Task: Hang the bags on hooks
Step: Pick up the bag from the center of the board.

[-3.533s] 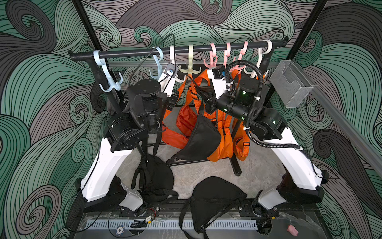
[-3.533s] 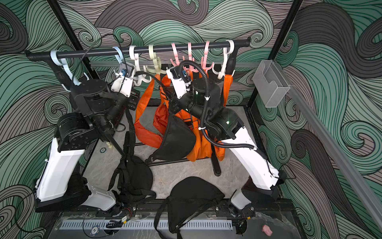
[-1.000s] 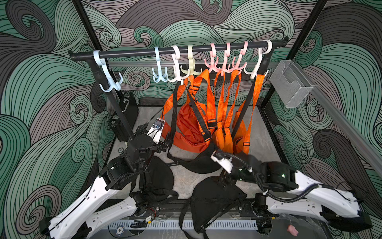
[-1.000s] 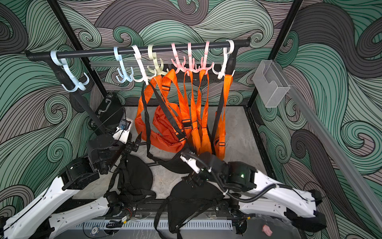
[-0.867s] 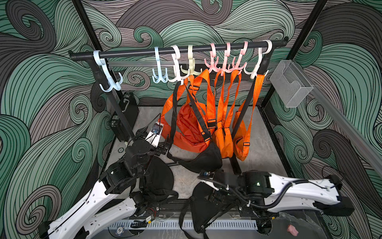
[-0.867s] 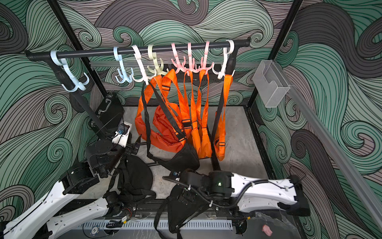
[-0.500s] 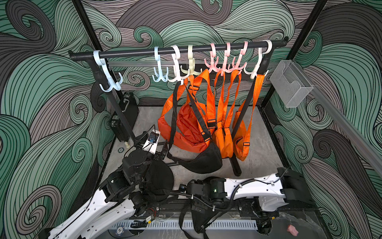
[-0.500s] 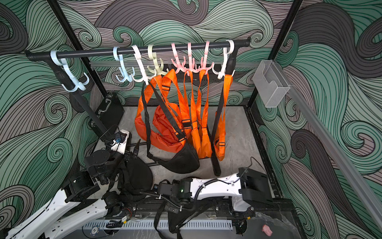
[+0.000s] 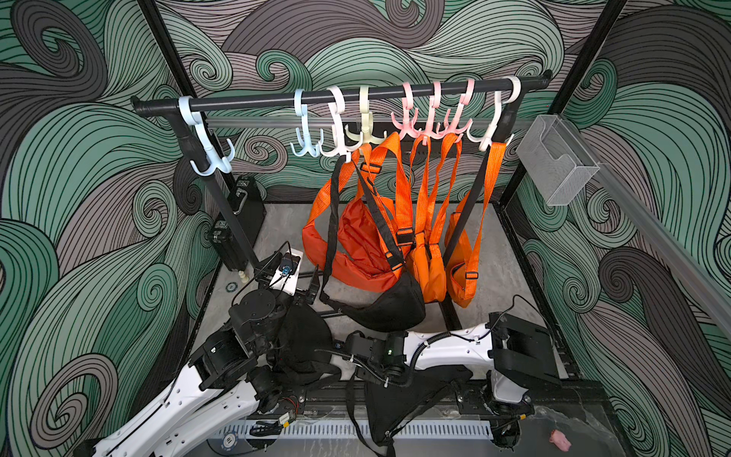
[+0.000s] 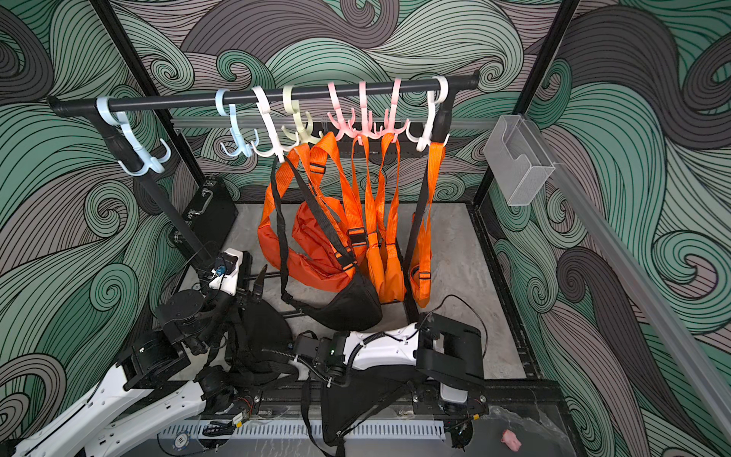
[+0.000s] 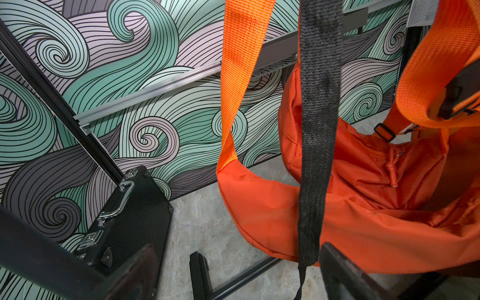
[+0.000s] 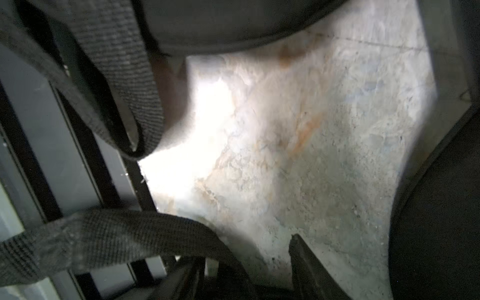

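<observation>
Two black bags lie on the floor: one at the front left (image 9: 306, 340), one at the front centre (image 9: 411, 399). A third black bag (image 9: 381, 312) hangs by its strap from a white hook (image 9: 338, 146). The light blue hooks (image 9: 304, 144) on the rail (image 9: 257, 102) are bare. My right gripper (image 12: 242, 249) reaches low between the floor bags. Its jaws stand apart, and a black strap (image 12: 124, 231) runs between them with a gap beside it. My left gripper (image 11: 239, 280) is open and holds nothing; the hanging bag's strap (image 11: 315, 145) dangles by one finger.
Several orange bags (image 9: 356, 245) hang from the pink and cream hooks. A black case (image 9: 237, 221) leans at the back left. A wire basket (image 9: 553, 158) juts from the right wall. The rack's foot bar (image 11: 241, 279) lies on the floor near my left gripper.
My right arm has swung low and leftward from the centre bag to the strap between the floor bags, and its jaws have widened. The left arm has sunk well down.
</observation>
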You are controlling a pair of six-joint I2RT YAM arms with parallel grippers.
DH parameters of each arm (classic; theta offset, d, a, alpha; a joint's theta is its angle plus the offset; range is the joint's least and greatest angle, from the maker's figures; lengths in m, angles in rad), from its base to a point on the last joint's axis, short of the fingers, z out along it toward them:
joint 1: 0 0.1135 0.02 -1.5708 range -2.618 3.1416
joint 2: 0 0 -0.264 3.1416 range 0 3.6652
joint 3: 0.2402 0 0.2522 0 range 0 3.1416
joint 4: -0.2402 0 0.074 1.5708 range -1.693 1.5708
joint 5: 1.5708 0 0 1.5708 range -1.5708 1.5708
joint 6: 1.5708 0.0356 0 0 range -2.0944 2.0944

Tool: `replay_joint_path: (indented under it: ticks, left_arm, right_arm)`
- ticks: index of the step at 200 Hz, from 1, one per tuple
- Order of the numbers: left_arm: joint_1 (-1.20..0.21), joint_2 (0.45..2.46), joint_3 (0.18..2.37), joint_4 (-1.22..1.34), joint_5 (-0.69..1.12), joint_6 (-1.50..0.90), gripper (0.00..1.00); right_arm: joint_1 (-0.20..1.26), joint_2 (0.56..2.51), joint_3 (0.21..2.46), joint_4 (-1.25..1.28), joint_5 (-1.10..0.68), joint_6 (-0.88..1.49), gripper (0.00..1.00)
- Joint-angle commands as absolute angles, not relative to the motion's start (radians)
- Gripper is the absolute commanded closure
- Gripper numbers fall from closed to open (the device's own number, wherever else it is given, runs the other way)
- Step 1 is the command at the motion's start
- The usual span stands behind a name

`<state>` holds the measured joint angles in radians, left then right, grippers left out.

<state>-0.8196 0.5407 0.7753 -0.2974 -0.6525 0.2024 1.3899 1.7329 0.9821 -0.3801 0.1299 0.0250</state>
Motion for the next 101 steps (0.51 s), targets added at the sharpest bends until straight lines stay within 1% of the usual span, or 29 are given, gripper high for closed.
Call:
replay_joint_path:
  ticks: [1,6,10,27,35,66,70,101]
  left_arm:
    - [-0.822,0.527,0.778,-0.268,-0.652,0.213,0.01]
    - [-0.821,0.527,0.778,-0.270,-0.652,0.213,0.01]
    - [-0.822,0.528,0.779,-0.271,-0.650,0.214,0.01]
    - [-0.822,0.526,0.776,-0.272,-0.642,0.213,0.01]
    - [-0.822,0.526,0.778,-0.274,-0.637,0.212,0.01]
    - [-0.822,0.511,0.779,-0.300,-0.540,0.211,0.01]
    - [-0.821,0.509,0.780,-0.306,-0.523,0.213,0.02]
    - [-0.829,0.502,0.806,-0.374,-0.371,0.226,0.01]
  right_arm:
    - [1.374,1.720,0.957,-0.364,0.072,0.008,0.59]
    - [1.371,1.719,0.956,-0.365,0.063,0.008,0.62]
    - [1.368,1.718,0.954,-0.364,0.053,0.008,0.67]
    - [1.360,1.708,0.954,-0.364,0.044,0.009,0.81]
    - [1.356,1.698,0.957,-0.364,0.044,0.006,0.86]
    - [1.341,1.624,0.983,-0.384,0.091,-0.009,0.97]
    - [1.337,1.609,0.988,-0.389,0.099,-0.012,1.00]
    - [1.316,1.451,1.032,-0.415,0.183,-0.046,1.00]
